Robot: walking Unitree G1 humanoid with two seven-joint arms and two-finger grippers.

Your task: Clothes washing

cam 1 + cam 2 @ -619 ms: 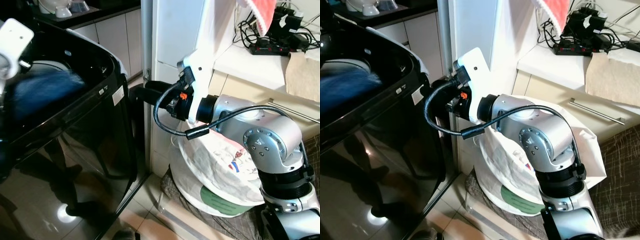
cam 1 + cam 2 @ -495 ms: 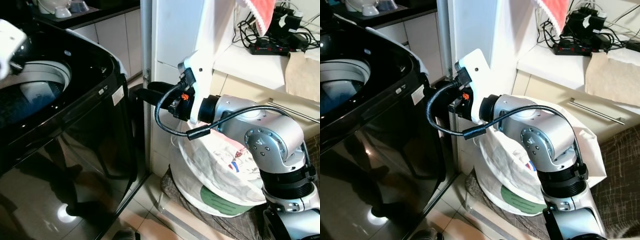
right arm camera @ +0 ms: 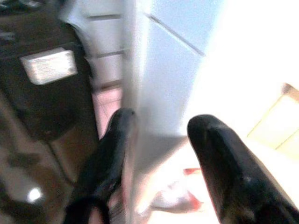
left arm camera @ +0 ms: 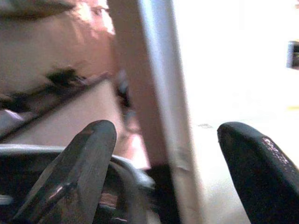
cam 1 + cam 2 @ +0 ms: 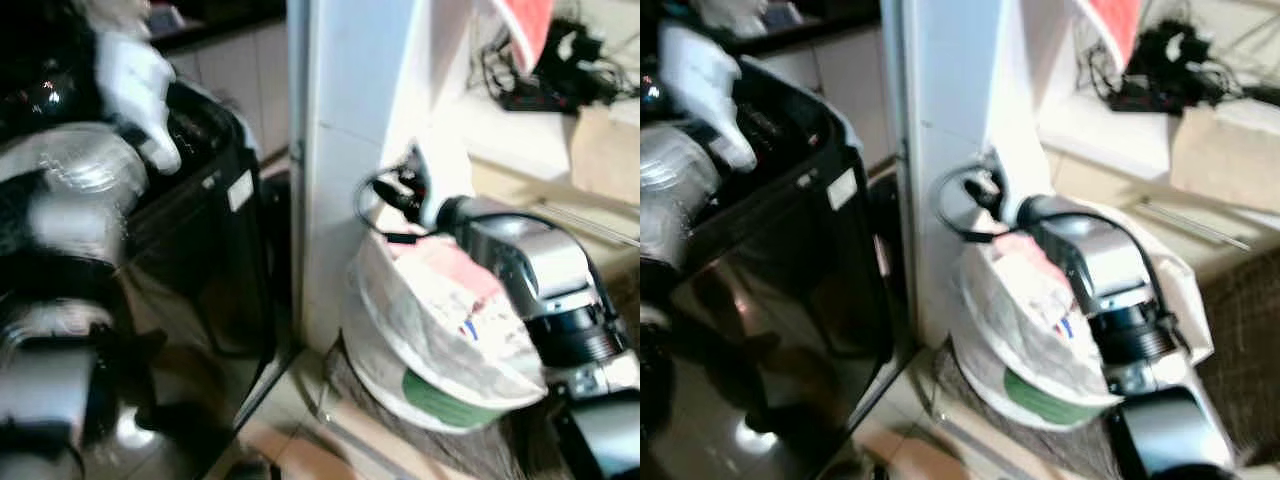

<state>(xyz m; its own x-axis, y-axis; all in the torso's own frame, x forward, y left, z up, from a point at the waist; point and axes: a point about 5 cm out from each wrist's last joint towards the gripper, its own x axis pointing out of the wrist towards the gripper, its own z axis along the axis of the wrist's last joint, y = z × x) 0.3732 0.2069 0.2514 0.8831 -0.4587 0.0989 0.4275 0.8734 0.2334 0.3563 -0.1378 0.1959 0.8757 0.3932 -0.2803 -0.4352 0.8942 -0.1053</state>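
Blurred view: the right tool [image 3: 159, 154], fingers spread and empty, has dropped from beside the washer [image 5: 200, 250] toward the laundry bag [image 5: 440, 340] below it, likely seeking more clothes.

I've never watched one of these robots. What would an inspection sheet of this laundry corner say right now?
Surface: glossy tiled floor; picture blurred.
Job's things: black washer, top open; white laundry bag beside it, pink cloth showing inside.
Clutter: red cloth hanging above the counter.
Grippers: left gripper open, holding nothing, its arm over the washer; right gripper open, empty, facing the white pillar.
Cables: black loop at the right wrist; tangle of plugs on the counter.
Surroundings: white cupboards behind the washer.
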